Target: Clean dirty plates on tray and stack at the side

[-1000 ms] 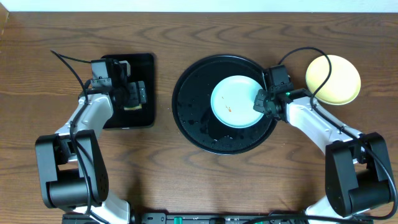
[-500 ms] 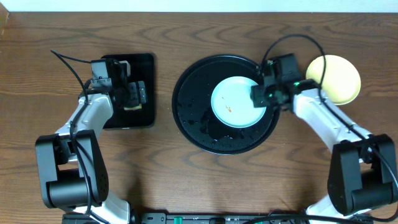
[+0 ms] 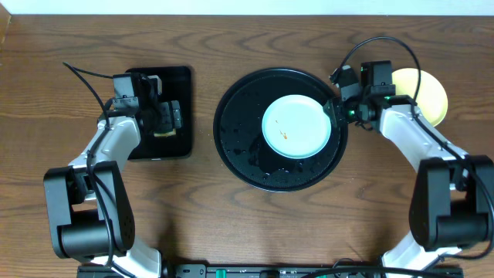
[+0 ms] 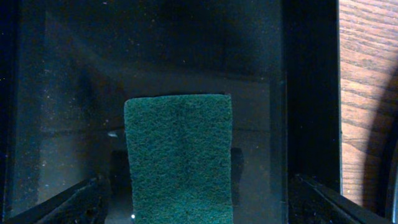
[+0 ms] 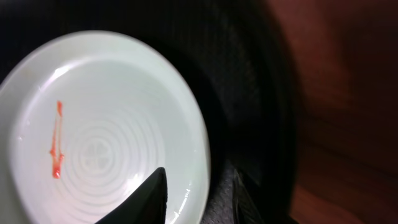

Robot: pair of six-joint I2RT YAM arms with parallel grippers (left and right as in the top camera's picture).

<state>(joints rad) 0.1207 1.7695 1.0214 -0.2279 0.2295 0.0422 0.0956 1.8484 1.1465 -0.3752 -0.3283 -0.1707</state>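
A pale mint-blue plate [image 3: 297, 126] with a small orange-red streak [image 3: 284, 136] lies right of centre in the round black tray [image 3: 239, 131]. In the right wrist view the plate [image 5: 106, 124] shows the streak on its left. My right gripper [image 3: 340, 112] is open at the plate's right rim: one finger is over the plate and the other over the tray, with the rim between them [image 5: 199, 202]. A pale yellow plate [image 3: 424, 96] lies on the table to the right, partly hidden by my right arm. No second mint plate shows. My left gripper [image 3: 170, 116] is open.
A small black rectangular tray [image 3: 181, 85] at the left holds a green scouring sponge [image 4: 178, 155]. My left gripper [image 4: 199, 214] hovers over it with a finger on either side of the sponge. Brown wooden table [image 3: 231, 224] lies all around.
My right gripper has moved from the plate's right edge toward the tray's far right rim. The mint plate has stayed in place. My left arm has not moved.
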